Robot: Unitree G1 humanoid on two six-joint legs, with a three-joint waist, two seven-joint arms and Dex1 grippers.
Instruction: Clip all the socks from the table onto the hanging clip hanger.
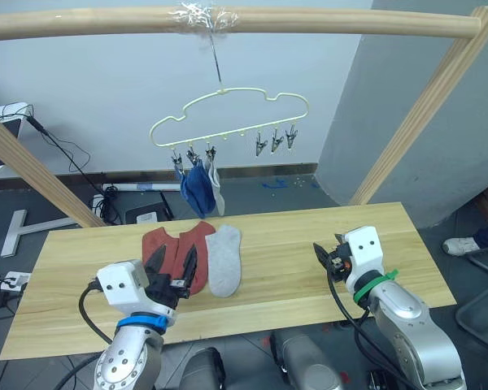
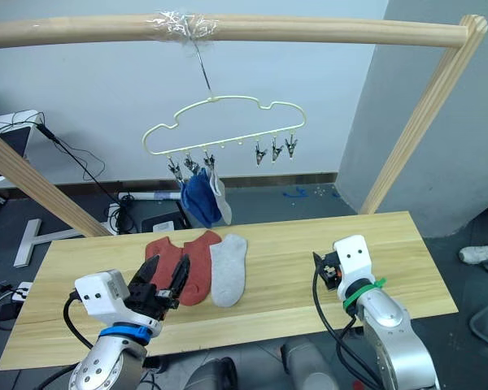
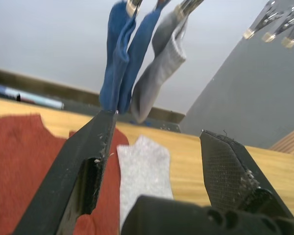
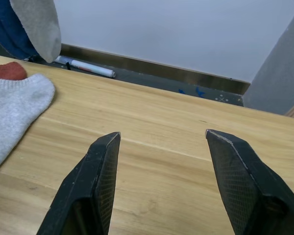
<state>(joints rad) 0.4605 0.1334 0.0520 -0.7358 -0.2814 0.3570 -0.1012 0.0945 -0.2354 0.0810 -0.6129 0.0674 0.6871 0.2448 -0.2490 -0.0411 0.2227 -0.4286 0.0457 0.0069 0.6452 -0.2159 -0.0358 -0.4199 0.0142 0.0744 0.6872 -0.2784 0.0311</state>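
You had two blue socks [image 1: 195, 188] and one grey sock [image 1: 216, 188] clipped on the clip hanger [image 1: 228, 120]. Below it on the tabletop [image 1: 293, 244] lay two rust-red socks [image 1: 179, 248] touching a grey sock [image 1: 224, 260]. Your left gripper [image 1: 172, 268] hovered over the red ones, jaws open; your right gripper [image 4: 159, 147] stood apart, jaws open, empty.
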